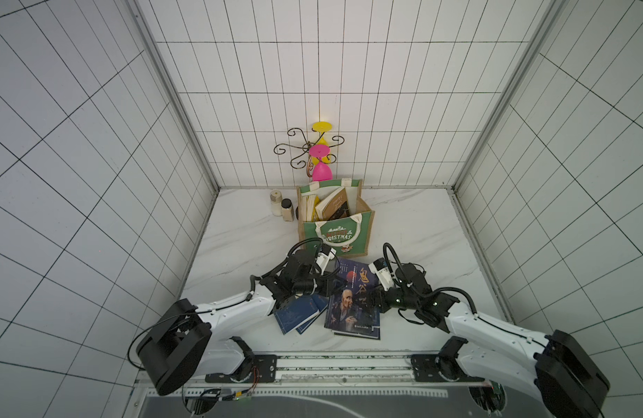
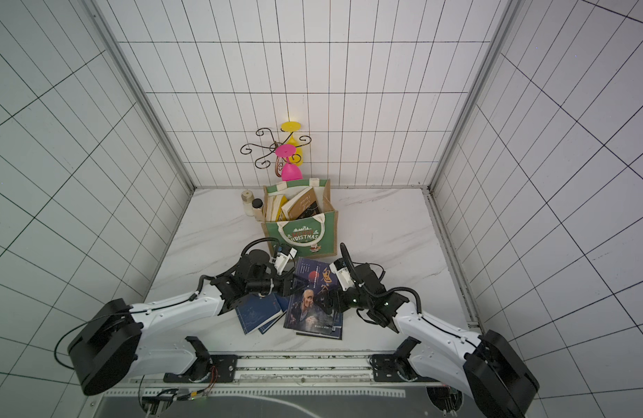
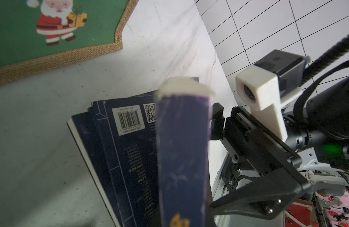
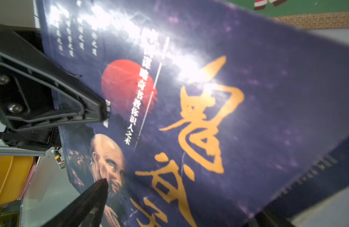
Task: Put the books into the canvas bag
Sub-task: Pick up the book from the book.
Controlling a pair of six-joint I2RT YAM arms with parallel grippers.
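The canvas bag (image 1: 334, 239) stands at the back of the table with several books (image 1: 331, 204) upright inside it. In front of it a dark illustrated book (image 1: 352, 293) with orange Chinese characters is tilted up off a navy book (image 1: 363, 331). My left gripper (image 1: 333, 286) is shut on its left edge; in the left wrist view the book (image 3: 181, 157) runs edge-on out of my jaws. My right gripper (image 1: 372, 300) stands wide open at the book's right edge, one fingertip (image 4: 95, 194) over the cover. Two navy books (image 1: 298, 315) lie under my left wrist.
Two small jars (image 1: 276, 202) stand left of the bag. Behind it a wire rack (image 1: 294, 144) carries a pink cup (image 1: 320, 170) and a yellow one (image 1: 322, 128). Tiled walls close in three sides; the arm rail (image 1: 341, 362) runs along the front.
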